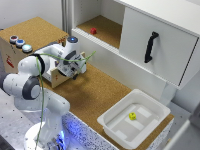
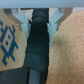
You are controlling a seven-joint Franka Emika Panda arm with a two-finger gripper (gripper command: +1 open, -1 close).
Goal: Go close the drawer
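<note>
The drawer [image 1: 57, 77] is a small light plywood box that sticks out of the tan box unit [image 1: 30, 35] towards the cork floor at the exterior view's left. My gripper [image 1: 76, 68] is right at the drawer's outer end, touching or almost touching it. In the wrist view the gripper [image 2: 41, 16] is partly closed, and its pale fingers [image 2: 22, 16] grip a dark blurred strip [image 2: 37, 50]. What that strip is cannot be told. Plywood with a blue pattern [image 2: 9, 42] lies on one side of it and cork [image 2: 67, 55] on the other.
Coloured buttons [image 1: 20, 42] sit on top of the box unit. A white cabinet panel with a black handle [image 1: 151, 46] stands at the back right, next to a shelf holding a small red object [image 1: 93, 30]. A white tub [image 1: 134, 121] holds a yellow piece [image 1: 132, 115]. A green cable [image 1: 45, 92] hangs along the arm.
</note>
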